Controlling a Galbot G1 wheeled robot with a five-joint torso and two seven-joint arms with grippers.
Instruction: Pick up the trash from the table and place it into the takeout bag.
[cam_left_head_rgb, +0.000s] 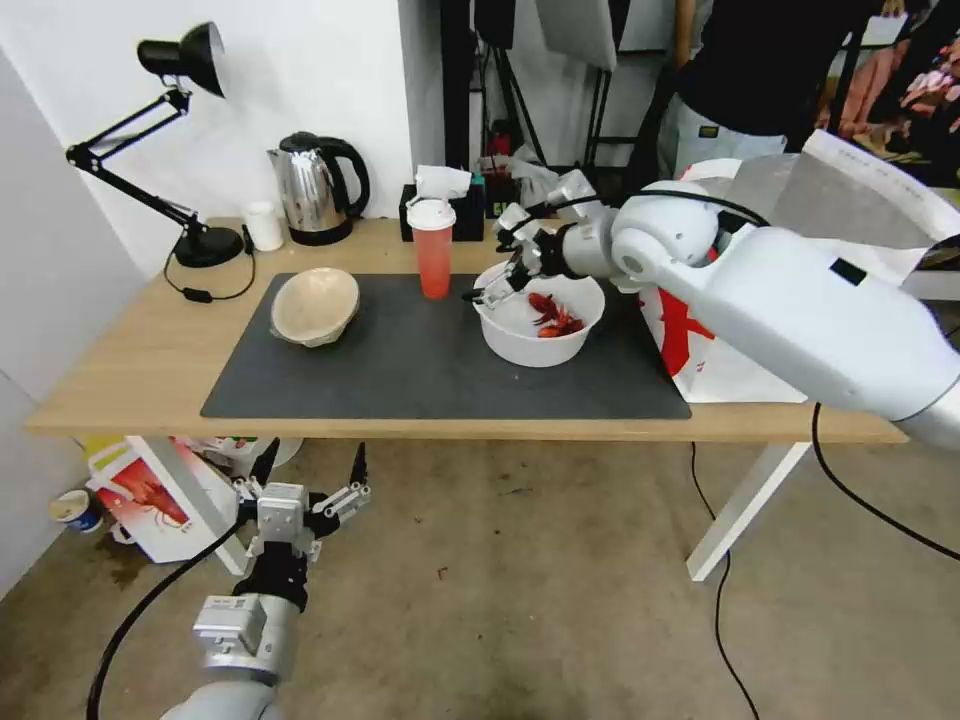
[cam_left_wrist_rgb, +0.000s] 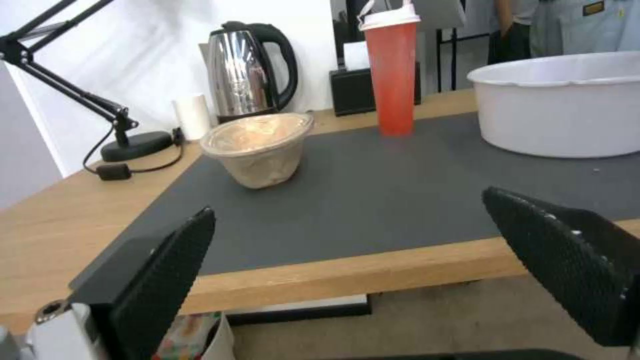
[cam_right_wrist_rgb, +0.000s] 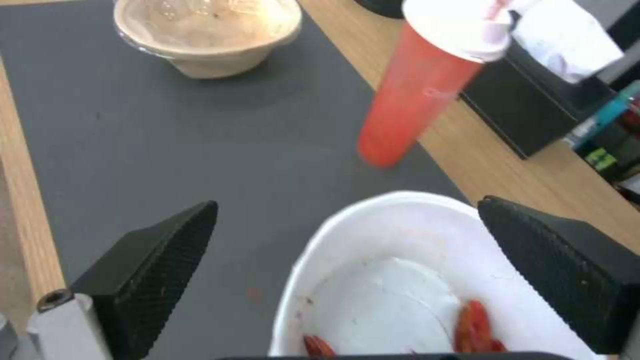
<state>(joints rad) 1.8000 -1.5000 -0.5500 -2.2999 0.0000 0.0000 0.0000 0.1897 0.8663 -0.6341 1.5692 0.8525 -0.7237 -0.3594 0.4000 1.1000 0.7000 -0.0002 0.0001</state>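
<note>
On the table a dark mat carries the trash: a beige fibre bowl tilted at the left, a tall red cup with a white lid, and a white bowl holding red crayfish scraps. My right gripper hovers open over the white bowl's rim, on the side nearest the red cup. The takeout bag stands at the table's right end, partly hidden by my right arm. Below the table's front edge, my left gripper is open with nothing in it and faces the beige bowl.
Along the back edge stand a black desk lamp, a small white cup, a steel kettle and a black tissue box. A smaller white bag with a crayfish picture sits on the floor under the table's left end.
</note>
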